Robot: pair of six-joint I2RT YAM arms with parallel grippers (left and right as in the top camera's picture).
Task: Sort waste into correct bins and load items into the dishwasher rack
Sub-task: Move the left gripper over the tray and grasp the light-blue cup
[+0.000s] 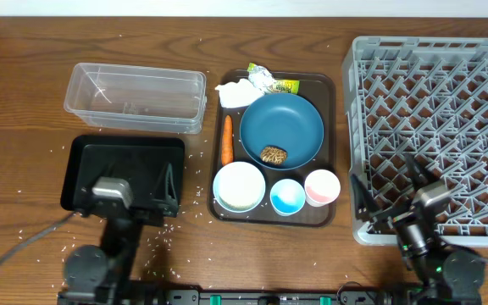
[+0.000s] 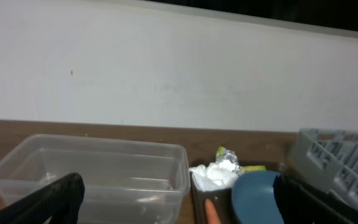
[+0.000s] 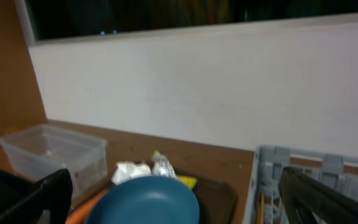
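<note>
My left claw (image 2: 176, 182) and right claw (image 3: 174, 177) spread empty, I should pinch the far crumpled tissue (image 1: 235, 91) by its bulk.

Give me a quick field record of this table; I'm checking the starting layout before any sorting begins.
clear tub: empty
black tub: below left gripper
brown tray: holds all dishes
dark-blue plate: brown food lump on it
tissue, foil wrapper: tray's back edge
carrot: left of plate
white bowl, blue cup, pink cup: tray's front
dishwasher rack: no dishes visible
rice grains: loose on table
left gripper, right gripper: open, empty
</note>
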